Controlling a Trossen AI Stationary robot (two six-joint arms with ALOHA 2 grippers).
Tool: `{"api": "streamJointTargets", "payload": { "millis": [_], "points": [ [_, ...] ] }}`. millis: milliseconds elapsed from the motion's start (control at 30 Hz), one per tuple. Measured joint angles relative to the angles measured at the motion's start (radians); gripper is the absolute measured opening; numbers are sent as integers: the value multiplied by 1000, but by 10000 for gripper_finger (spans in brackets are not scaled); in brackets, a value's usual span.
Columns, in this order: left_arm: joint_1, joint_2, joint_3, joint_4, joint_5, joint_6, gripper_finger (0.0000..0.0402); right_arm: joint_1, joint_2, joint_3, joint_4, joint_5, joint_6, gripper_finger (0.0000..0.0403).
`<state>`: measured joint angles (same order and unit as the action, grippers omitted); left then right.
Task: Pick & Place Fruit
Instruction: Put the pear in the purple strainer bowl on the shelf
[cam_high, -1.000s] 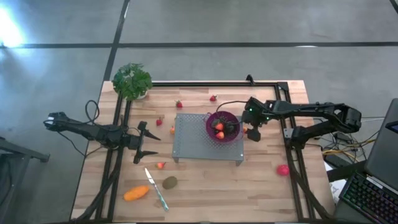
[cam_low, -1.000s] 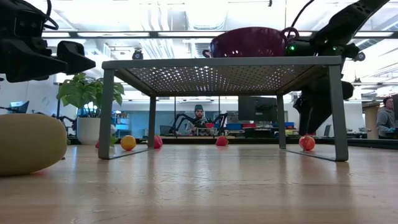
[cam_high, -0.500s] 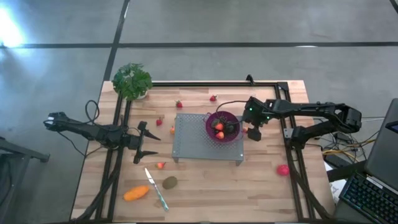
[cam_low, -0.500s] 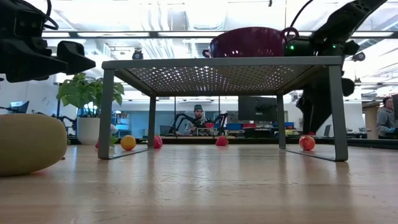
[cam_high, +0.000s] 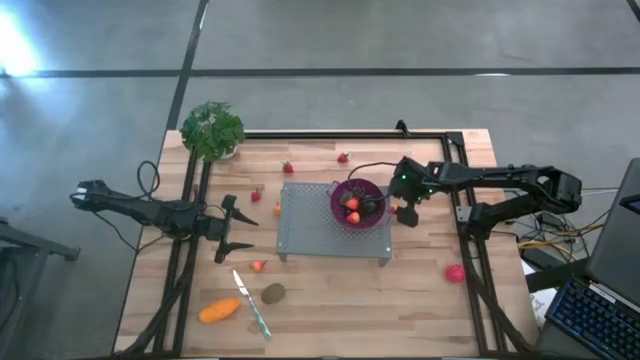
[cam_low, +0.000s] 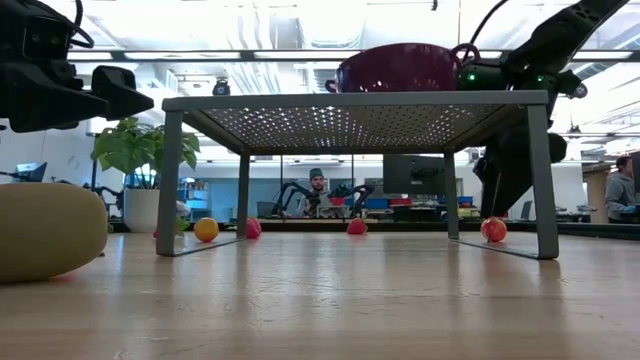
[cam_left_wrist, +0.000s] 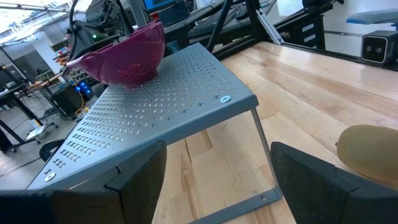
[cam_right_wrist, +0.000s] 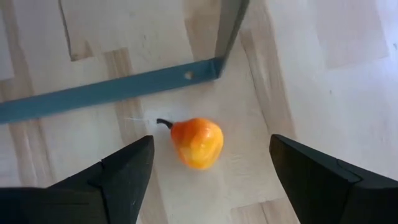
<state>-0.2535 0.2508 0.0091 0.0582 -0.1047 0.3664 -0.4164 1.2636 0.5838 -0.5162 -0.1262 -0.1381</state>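
On the pale butcher-block wooden counter (cam_high: 330, 300), bordered by a black metal frame (cam_high: 440, 134), a grey perforated metal stand (cam_high: 310, 225) is set near the middle. A magenta plastic bowl (cam_high: 360, 203) is placed on the stand's right end; red strawberries (cam_high: 352, 205) and a dark round fruit (cam_high: 372, 205) are seen inside it.

Other fruit is scattered over the wood: small red strawberries (cam_high: 288, 167) along the far side, a brown-green oval fruit (cam_high: 272, 293) and an elongated orange fruit (cam_high: 219, 311) at the near left, and a pink-red ball (cam_high: 455, 272) at the near right. A slim light-handled knife (cam_high: 251, 303) is laid between the orange and oval pieces. A leafy green potted plant (cam_high: 212, 130) is stood at the far left corner.

The right gripper (cam_high: 408, 212) is held just beside the bowl, off the stand's right edge; its jaws are spread wide and empty, and a small yellow-orange fruit with a dark stem (cam_right_wrist: 197, 142) is seen on the wood between them in the right wrist view. The left gripper (cam_high: 236, 229) is held left of the stand, jaws released, nothing in them.

Around the counter a grey concrete floor (cam_high: 400, 40) is seen. Beyond it, in the low view, a bright workshop with monitors is visible, and a seated person (cam_low: 318, 190) is seen behind the stand.
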Motion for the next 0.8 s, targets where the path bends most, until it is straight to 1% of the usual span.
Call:
{"api": "streamJointTargets", "payload": {
  "millis": [300, 600, 800],
  "points": [
    [0, 0, 0, 0, 0, 0, 291, 18, -4, 22, -19, -2, 4, 283],
    [0, 0, 0, 0, 0, 0, 291, 4, -111, 37, -114, -3, 53, 251],
    [0, 0, 0, 0, 0, 0, 291, -31, -121, 34, -133, -3, 89, 246]
  ]
}}
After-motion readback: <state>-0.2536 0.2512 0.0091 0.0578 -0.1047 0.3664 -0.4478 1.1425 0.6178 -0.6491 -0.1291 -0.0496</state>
